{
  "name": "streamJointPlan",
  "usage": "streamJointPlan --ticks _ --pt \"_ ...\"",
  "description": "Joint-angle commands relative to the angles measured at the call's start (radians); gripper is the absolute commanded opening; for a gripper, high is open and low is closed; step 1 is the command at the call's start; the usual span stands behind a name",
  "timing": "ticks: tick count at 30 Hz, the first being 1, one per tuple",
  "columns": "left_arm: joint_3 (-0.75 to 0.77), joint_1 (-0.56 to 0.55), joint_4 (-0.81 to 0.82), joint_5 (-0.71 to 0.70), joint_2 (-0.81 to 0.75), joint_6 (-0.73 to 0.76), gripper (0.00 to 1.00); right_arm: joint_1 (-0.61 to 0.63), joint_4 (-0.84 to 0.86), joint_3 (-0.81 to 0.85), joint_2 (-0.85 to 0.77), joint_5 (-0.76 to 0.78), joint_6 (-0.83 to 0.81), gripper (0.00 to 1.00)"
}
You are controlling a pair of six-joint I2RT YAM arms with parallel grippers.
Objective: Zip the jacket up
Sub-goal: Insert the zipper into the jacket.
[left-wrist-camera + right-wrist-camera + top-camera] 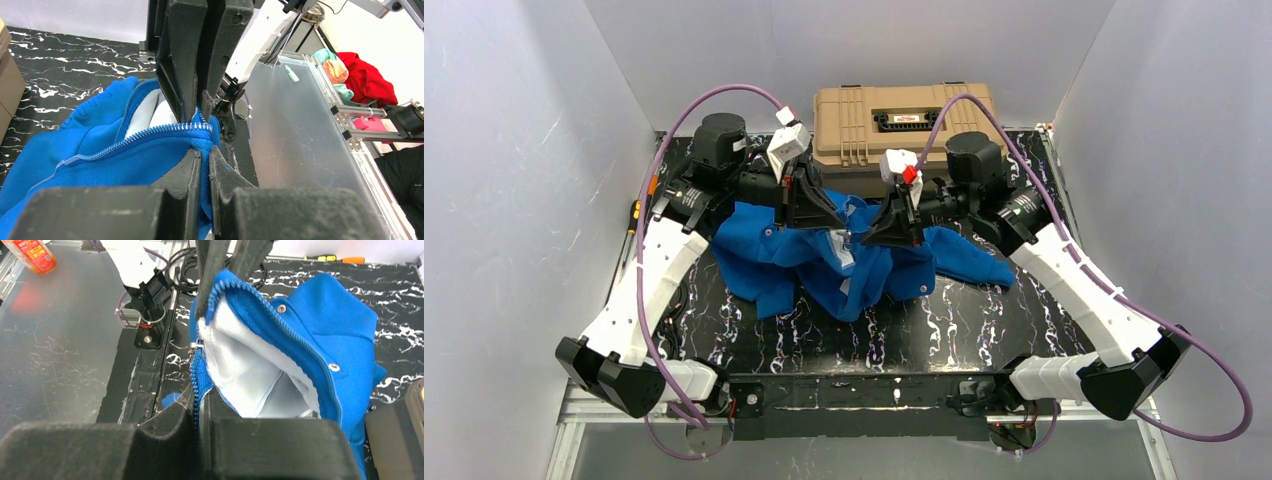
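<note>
Fingers (pixel 185 60) of the left gripper (pixel 831 224) are pinched tight on one zipper edge of the jacket (pixel 769 255); the light teeth (pixel 150 134) run along the blue fabric away from the pinch. Those of the right gripper (pixel 871 238) are nearly closed too, clamped on the other front edge, where a small metal zipper piece (pixel 196 344) sits just above the lower finger. Pale lining (pixel 250 375) gapes open beside it.

The jacket lies crumpled on the far half of the table (pixel 984 320), one sleeve reaching toward the right edge. Dark tabletop shows from its hem to the near edge. White walls close in on the left, right and far sides. A tan case (pixel 894 120) stands at the far edge, just behind both wrists, and an orange-handled tool (pixel 352 260) lies by the left edge.

Both arms reach out from their near bases with elbows out to the sides, then turn inward, so the grippers face each other, close together over the jacket's middle.
</note>
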Motion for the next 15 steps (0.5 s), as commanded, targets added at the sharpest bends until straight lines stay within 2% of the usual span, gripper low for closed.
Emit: streamJointPlan --ticks 1,15 --pt "0.011 0.001 -0.036 0.067 -0.059 0.046 0.0 0.002 -0.065 0.056 -0.008 0.043 -0.021 0.01" --pt "-0.034 0.001 -0.121 0.071 -0.056 0.175 0.0 0.044 -0.147 0.153 0.017 0.221 0.018 0.01"
